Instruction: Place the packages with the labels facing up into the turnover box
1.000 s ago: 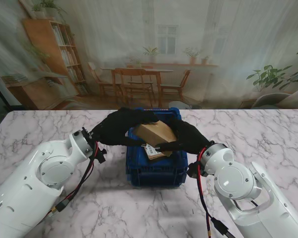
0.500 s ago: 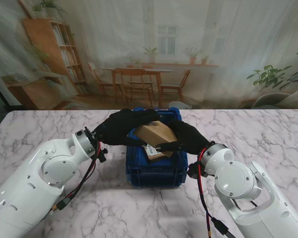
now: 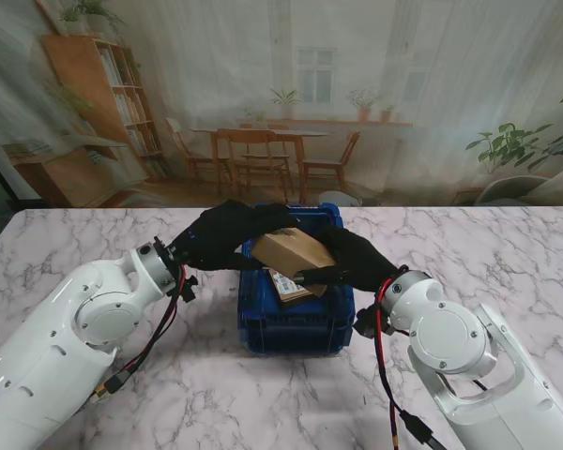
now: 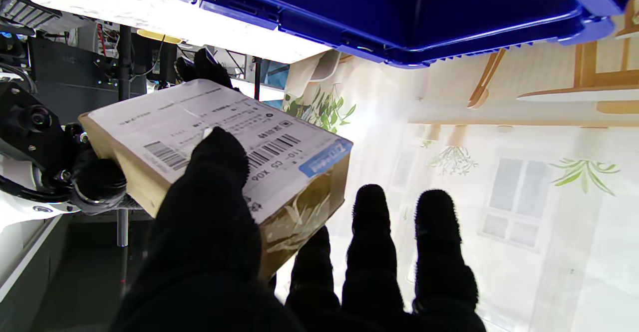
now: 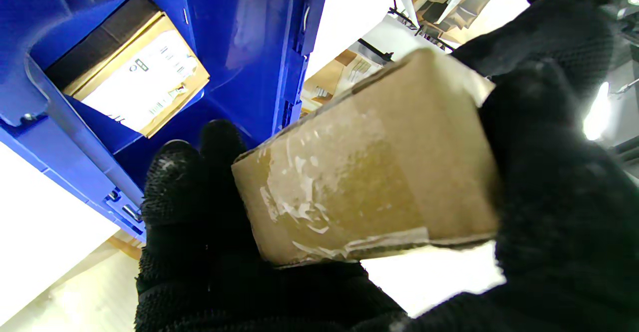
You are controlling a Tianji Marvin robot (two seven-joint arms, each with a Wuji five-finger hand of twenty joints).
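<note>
A brown cardboard package (image 3: pixel 291 249) hangs tilted over the blue turnover box (image 3: pixel 291 323), held by my black-gloved right hand. My left hand (image 3: pixel 221 235) is open around its left side; the thumb (image 4: pixel 218 172) lies on its white shipping label (image 4: pixel 259 137). My right hand (image 3: pixel 353 261) clamps the taped end (image 5: pixel 369 187) from the right. The stand's view shows only plain brown faces of this package. A second package (image 3: pixel 284 284) lies inside the box with its label (image 5: pixel 142 80) facing up.
The box stands in the middle of a marbled white table (image 3: pixel 94 239). Its blue walls (image 5: pixel 244 37) rise close beside my right hand's fingers, and its rim (image 4: pixel 399 22) runs past my left hand. Both white forearms flank the box.
The held package has turned slightly and shifted a little to the left between the hands. My left forearm has moved a bit farther from me. Only the right grip holds.
</note>
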